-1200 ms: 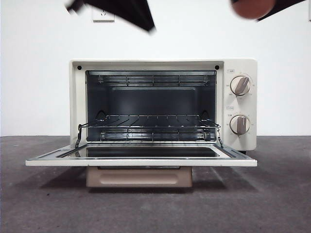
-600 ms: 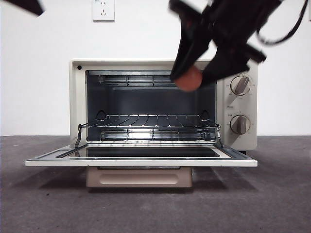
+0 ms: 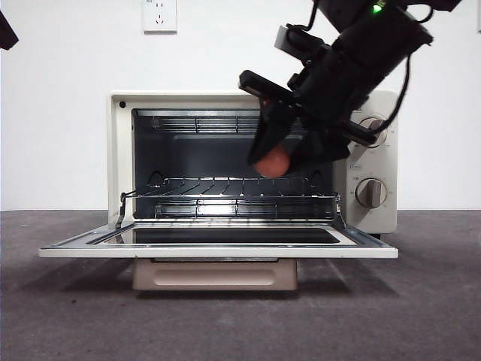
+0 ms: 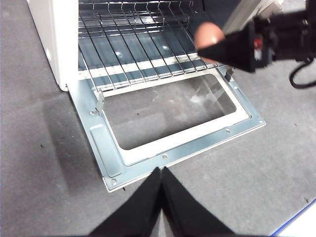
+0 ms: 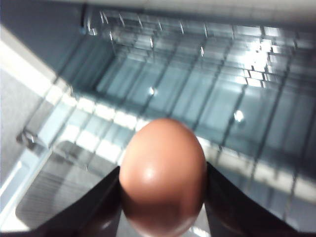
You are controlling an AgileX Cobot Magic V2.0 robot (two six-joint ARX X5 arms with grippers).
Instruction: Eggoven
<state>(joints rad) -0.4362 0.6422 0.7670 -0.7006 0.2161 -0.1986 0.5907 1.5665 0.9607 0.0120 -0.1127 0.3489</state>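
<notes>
holding the egg (image 5: 163, 175) between its two black jaws, my right gripper (image 3: 279, 159) is clenched on it, one jaw pressed to each side of the shell. i see the egg in the front view as a reddish-brown blob (image 3: 271, 161) at the gripper's tip, hanging in the mouth of the oven (image 3: 252, 162), above the wire rack (image 3: 229, 188) and not touching it, toward the knob side of the opening. from the right wrist camera the rack bars and the shiny oven floor lie blurred beyond the egg. the arm comes down from the upper corner, big and dark, with a green light on it, and covers part of the upper knob (image 3: 373, 130); the lower knob (image 3: 370, 192) is in plain sight.

my left gripper (image 4: 160, 170) hangs well back from the oven, over the dark table (image 4: 44, 163), its jaws closed together to a point with nothing between them. its camera looks down on the open door (image 4: 173, 148), which lies flat with its glass window facing up, and catches the egg (image 4: 209, 35) and the other gripper above the rack's far corner. in the front view the door (image 3: 218, 251) juts out level toward me, with the tan handle (image 3: 215, 275) below it. a wall socket (image 3: 159, 15) sits on the white wall behind.
</notes>
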